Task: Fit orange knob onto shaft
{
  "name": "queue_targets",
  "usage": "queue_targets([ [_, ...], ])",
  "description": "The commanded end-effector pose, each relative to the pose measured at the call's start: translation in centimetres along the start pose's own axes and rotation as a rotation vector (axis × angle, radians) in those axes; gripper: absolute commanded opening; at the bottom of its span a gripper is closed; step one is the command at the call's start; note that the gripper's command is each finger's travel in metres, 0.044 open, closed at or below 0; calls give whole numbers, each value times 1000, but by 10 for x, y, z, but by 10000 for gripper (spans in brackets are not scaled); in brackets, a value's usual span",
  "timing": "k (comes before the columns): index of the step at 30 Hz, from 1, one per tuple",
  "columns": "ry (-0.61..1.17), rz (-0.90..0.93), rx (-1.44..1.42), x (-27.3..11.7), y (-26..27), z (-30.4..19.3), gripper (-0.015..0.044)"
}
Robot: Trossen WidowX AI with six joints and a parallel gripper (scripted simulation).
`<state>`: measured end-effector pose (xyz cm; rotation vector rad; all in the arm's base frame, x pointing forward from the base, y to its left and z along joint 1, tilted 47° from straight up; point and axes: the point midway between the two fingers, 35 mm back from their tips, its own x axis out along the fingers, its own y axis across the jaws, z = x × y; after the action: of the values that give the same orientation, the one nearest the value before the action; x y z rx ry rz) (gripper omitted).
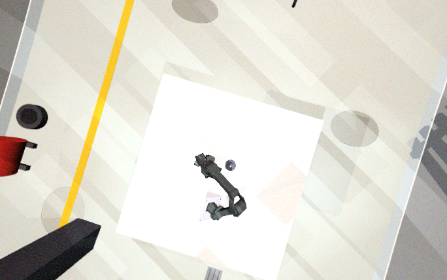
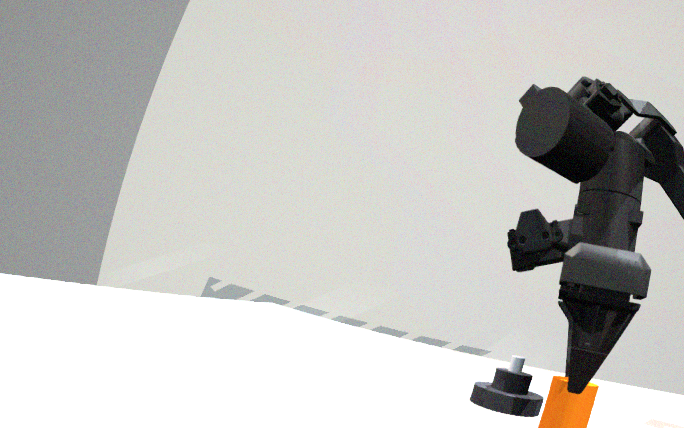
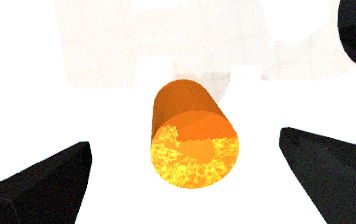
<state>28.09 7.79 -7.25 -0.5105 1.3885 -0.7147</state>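
Observation:
The orange knob (image 2: 563, 408) (image 3: 195, 155) stands upright on the white table; its underside is hidden. My gripper (image 2: 577, 386) (image 3: 188, 143) is open and points down, its fingertips at about the height of the knob's top in the exterior view. In the wrist view the knob shows between the two spread fingers, touching neither, with more room on the left. The round dark pedestal (image 1: 230, 165) (image 2: 505, 398) stands beside the knob, and its silver shaft (image 2: 517, 363) is bare. The shaft's flat side cannot be made out. In the top view the arm hides the knob.
A dark round edge of the pedestal (image 3: 350, 30) shows at the upper right of the wrist view, outside the right finger. The white table (image 1: 184, 108) bears the arm, whose base is below the pedestal in the top view. A red object (image 1: 11, 156) is off the table.

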Motion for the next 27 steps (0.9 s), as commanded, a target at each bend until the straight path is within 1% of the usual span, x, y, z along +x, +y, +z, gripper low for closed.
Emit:
queue_targets([
  [1, 1, -6, -10, 8, -1, -2, 440],
  [27, 1, -10, -9, 47, -3, -3, 440],
])
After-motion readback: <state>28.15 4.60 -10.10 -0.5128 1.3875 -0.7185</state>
